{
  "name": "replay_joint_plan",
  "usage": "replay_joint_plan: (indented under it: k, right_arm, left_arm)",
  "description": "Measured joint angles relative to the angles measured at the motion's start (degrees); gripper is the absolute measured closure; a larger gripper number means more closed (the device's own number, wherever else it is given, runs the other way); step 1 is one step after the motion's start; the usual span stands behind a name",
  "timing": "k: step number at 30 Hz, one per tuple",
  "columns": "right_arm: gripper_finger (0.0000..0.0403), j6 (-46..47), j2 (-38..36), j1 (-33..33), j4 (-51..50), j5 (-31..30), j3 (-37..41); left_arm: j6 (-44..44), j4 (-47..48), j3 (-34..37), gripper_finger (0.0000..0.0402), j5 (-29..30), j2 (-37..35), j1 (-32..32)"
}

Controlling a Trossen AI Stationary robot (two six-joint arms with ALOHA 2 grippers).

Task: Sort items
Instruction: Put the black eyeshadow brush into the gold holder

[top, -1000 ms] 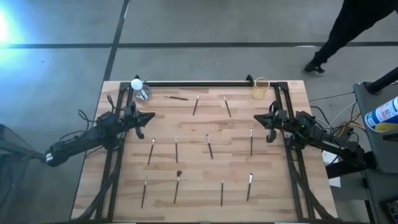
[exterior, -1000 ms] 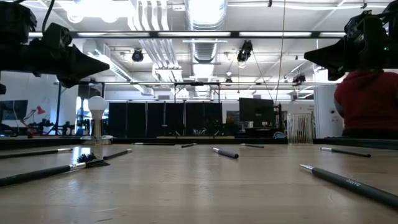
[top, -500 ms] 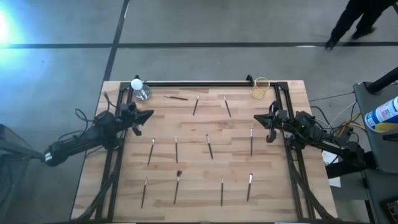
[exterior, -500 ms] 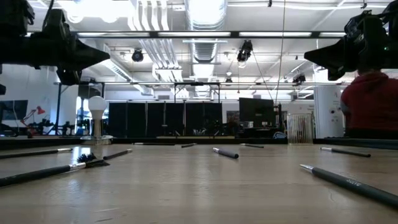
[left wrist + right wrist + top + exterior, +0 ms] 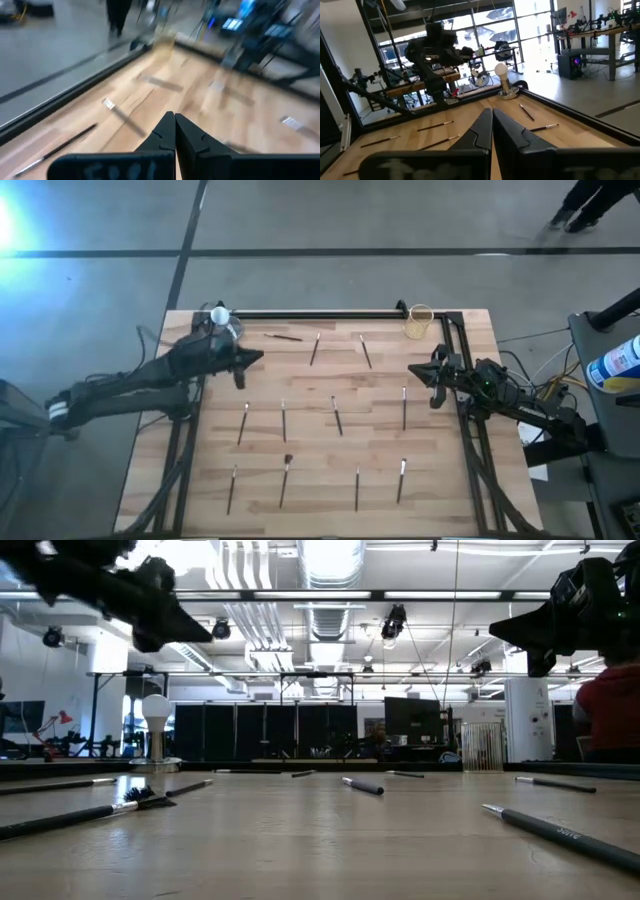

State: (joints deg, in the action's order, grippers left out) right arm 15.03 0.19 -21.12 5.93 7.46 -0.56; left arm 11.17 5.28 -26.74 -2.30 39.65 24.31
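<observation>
Since a second ago our left pincer [image 5: 258, 359] has swung away from the tabletop's left edge, going inward and toward the far side, and it has risen, as the low view shows it higher against the ceiling. Its wrist view shows the fingers [image 5: 165, 131] pressed together with nothing between them, so it is clenched and empty. It now hangs above bare wood, near the lamp with the white bulb [image 5: 222, 321] at the far left corner and not far from the short dark stick [image 5: 283, 336] lying crosswise along the far edge.

Our right pincer [image 5: 414, 372] has not moved. It waits at the right edge, clenched and empty too, its fingers [image 5: 482, 131] closed in its wrist view.

Every brush [image 5: 314, 349] lies where it lay, about a dozen scattered over the tabletop [image 5: 320, 480] in loose rows, from the far pair near the middle to the four along the near edge. None is lifted or gathered. The yellowish cup [image 5: 419, 321] at the far right corner stands apart from them.

We judge the sorting has barely begun, and that the left arm's reach is an approach toward the far-left sticks. It will need to release its fingers before it can descend on one.
</observation>
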Motion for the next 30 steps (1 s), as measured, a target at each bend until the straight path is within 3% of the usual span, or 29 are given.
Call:
replay_joint_plan:
  k: [12, 17, 30]
  right_arm:
    - [0.0394, 0.0, 0.3, 0.0, 0.1, 0.0, 0.0]
    - [0.0394, -0.1, 0.4, 0.0, 0.0, 0.0, 0.0]
    - [0.0394, -0.2, 0.4, 0.0, -0.2, 0.1, 0.0]
  left_arm:
    - [-10.2, 13.8, -17.9, 0.0402, -17.1, 22.9, 13.4]
    - [-11.6, 18.7, -23.6, 0.0390, -16.7, 30.6, 16.9]
    - [-22.9, 24.3, -34.8, 0.0295, -16.4, 52.2, 20.6]
